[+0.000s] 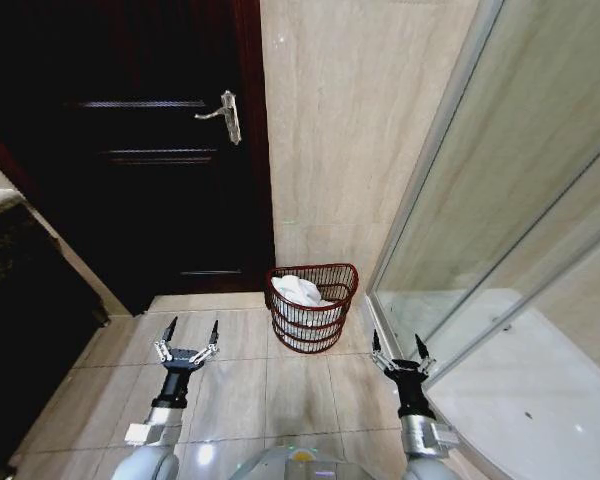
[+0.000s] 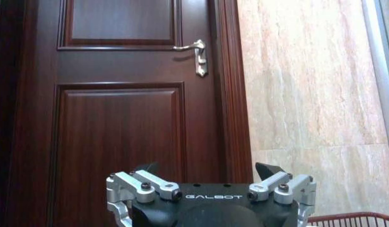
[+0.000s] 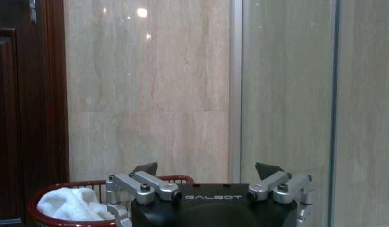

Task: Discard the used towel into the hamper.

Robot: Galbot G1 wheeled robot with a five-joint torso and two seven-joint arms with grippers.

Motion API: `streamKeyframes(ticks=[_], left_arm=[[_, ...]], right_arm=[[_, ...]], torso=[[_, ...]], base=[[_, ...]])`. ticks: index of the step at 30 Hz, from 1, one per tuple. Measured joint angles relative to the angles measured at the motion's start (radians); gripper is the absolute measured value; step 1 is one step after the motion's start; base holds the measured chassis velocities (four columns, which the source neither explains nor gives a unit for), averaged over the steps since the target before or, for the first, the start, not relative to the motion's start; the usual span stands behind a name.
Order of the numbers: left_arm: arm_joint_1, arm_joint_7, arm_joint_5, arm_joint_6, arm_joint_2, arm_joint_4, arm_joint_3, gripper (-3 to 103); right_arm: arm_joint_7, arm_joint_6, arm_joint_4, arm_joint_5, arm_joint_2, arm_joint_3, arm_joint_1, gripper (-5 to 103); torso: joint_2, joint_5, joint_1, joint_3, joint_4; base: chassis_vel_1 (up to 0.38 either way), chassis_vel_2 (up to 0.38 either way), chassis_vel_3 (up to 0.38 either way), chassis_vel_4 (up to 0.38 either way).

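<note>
The left gripper (image 1: 189,336) hangs low over the floor tiles (image 1: 235,385) with its two fingers spread apart and nothing between them. From it, the hamper (image 1: 313,308) stands ahead and off to the right, well apart; straight ahead of this gripper is the dark wooden door (image 1: 130,130) with its one metal handle (image 1: 223,115).

The hamper sits on the floor against the stone wall (image 1: 350,120), in the corner between the door frame and the glass shower panel (image 1: 500,200). The white towel (image 1: 300,291) already lies bunched inside it, its top near the rim, so by the look of things the discard is done. The bundle has no clear long axis; it is a loose heap.

The right gripper (image 1: 400,349) is likewise spread open and empty. The hamper lies ahead and a little to its left, nearer than it is to the left gripper, so the right arm is the better placed of the two should the basket need reaching. In the right wrist view the towel (image 3: 71,203) shows at the lower left, to the left of this gripper.

Counted: two grippers, one hamper, one towel, one door.
</note>
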Motion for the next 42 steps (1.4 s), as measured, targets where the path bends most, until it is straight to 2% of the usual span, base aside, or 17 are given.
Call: streamKeyframes(ticks=[20, 42], left_arm=[[-0.001, 0.000, -0.002, 0.000, 0.000, -0.003, 0.001, 100], [0.004, 0.002, 0.010, -0.002, -0.009, -0.004, 0.007, 100]], right_arm=[[0.003, -0.006, -0.001, 0.004, -0.006, 0.006, 0.002, 100], [0.000, 0.027, -0.023, 0.007, -0.018, 0.019, -0.015, 100]], torso=[[-0.047, 0.0000, -0.016, -0.030, 0.0000], [-0.100, 0.0000, -0.034, -0.065, 0.0000]], base=[[0.000, 0.000, 0.000, 0.000], [0.000, 0.000, 0.000, 0.000]])
